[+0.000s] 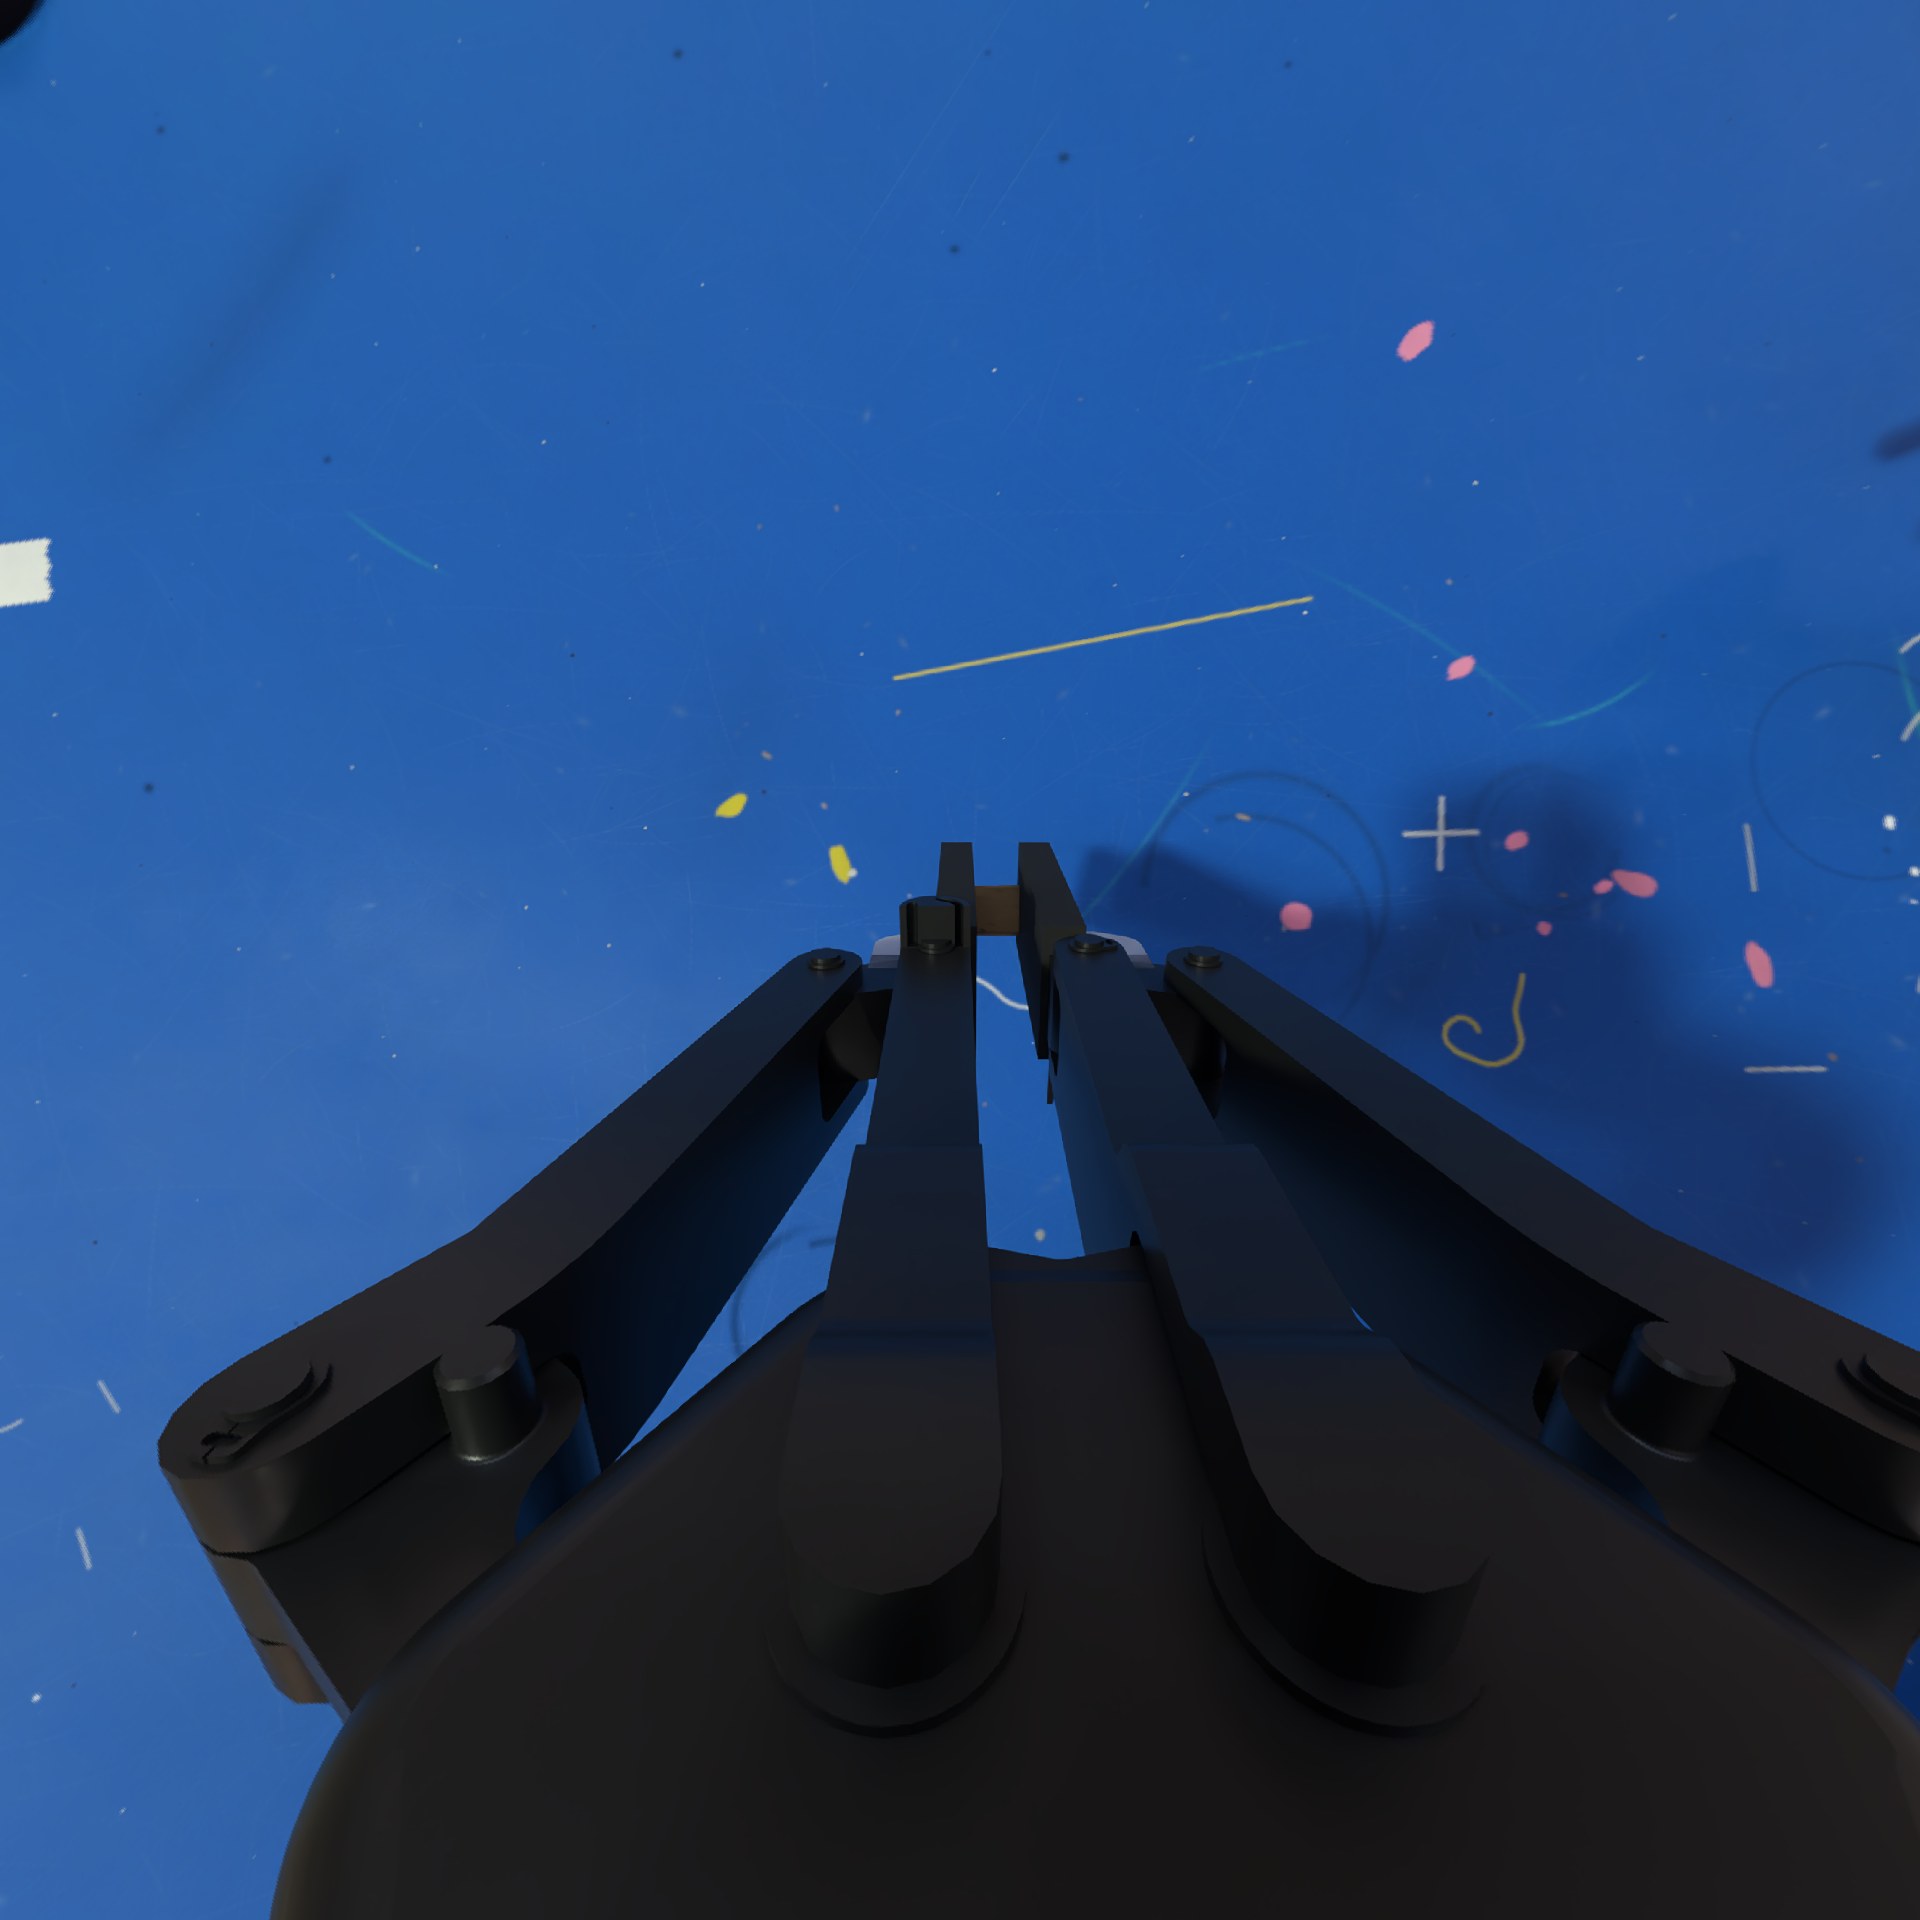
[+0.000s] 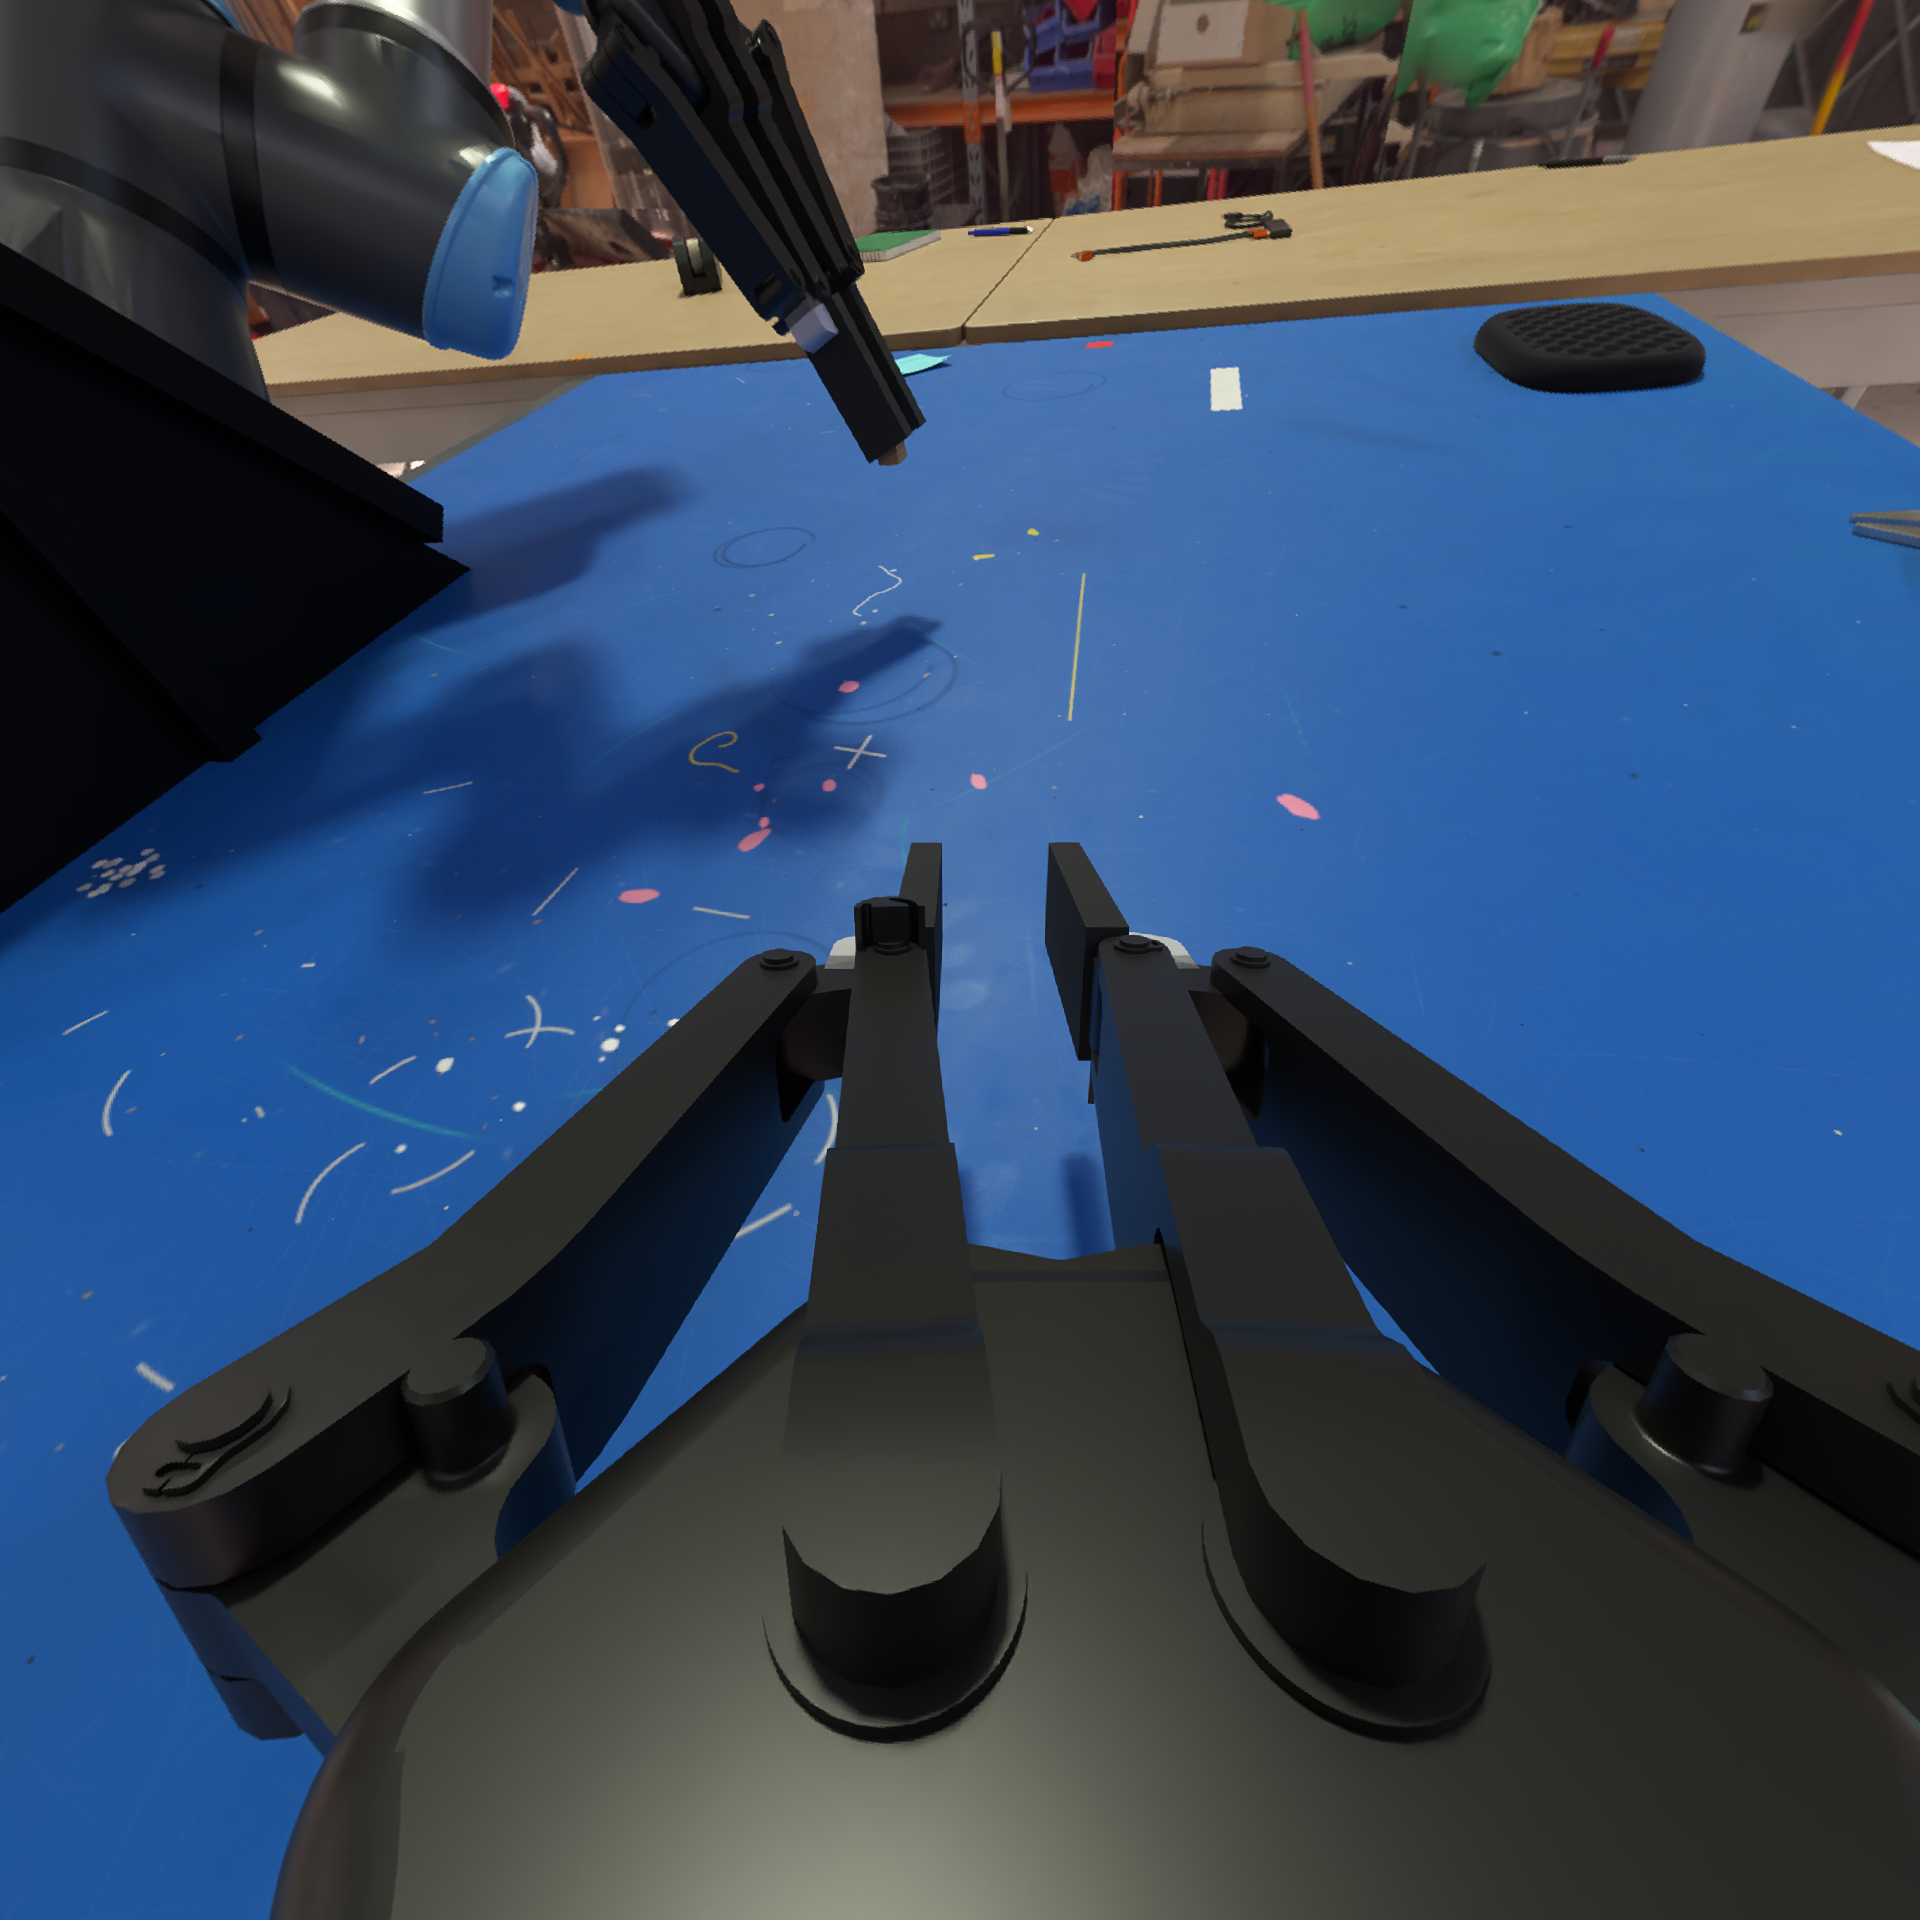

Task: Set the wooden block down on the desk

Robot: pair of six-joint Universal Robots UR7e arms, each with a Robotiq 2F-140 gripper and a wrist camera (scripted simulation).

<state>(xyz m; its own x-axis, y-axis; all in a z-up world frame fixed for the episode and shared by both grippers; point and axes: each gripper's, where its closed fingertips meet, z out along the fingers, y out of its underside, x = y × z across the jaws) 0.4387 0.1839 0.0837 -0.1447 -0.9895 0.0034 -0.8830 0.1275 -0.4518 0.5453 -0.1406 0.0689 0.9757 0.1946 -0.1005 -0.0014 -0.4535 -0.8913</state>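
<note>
I am holding the wooden block [image 1: 997, 908] pinched between the fingertips of my left gripper [image 1: 997, 883], the fingers clenched on it so only a small tan sliver is showing between the black pads. In the right wrist view the same gripper [image 2: 878, 442] is hanging tilted above the blue desk [image 2: 1455, 727], the block's end [image 2: 891, 455] peeking out at the tip, clear of the surface, its shadow lying on the desk below. My right gripper [image 2: 994, 883] is sitting low over the desk with its fingers parted and nothing between them. I am seeing paint flecks and a yellow line [image 2: 1076, 646] scattered across the desktop, a strip of white tape [image 2: 1226, 389] near the far edge, and a black perforated pad [image 2: 1590, 345] at the far right corner.
</note>
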